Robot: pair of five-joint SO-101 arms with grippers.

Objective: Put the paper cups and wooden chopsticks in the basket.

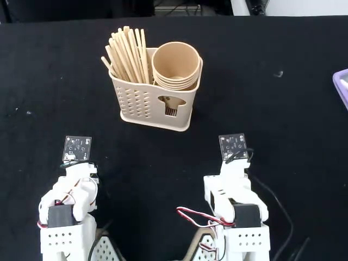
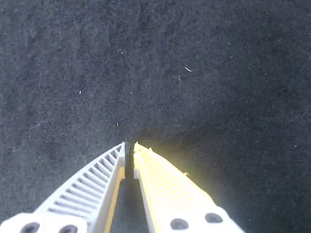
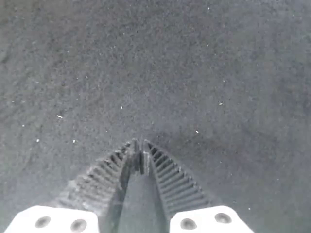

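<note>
Now the basket stands at the far middle of the table, with the wooden chopsticks upright in one compartment and the stacked paper cups in the other. Back near the front edge, left jaws and right jaws are both closed tip to tip, gripping nothing.

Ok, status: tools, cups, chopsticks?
Left tool shut, right tool shut. Tan paper cups, wooden chopsticks in beige slotted plastic basket. Purple container edge well clear.

The basket is set on the counter. Chopsticks are held in its left compartment, stacked cups in its right. The left arm and right arm are stationed before it.
</note>
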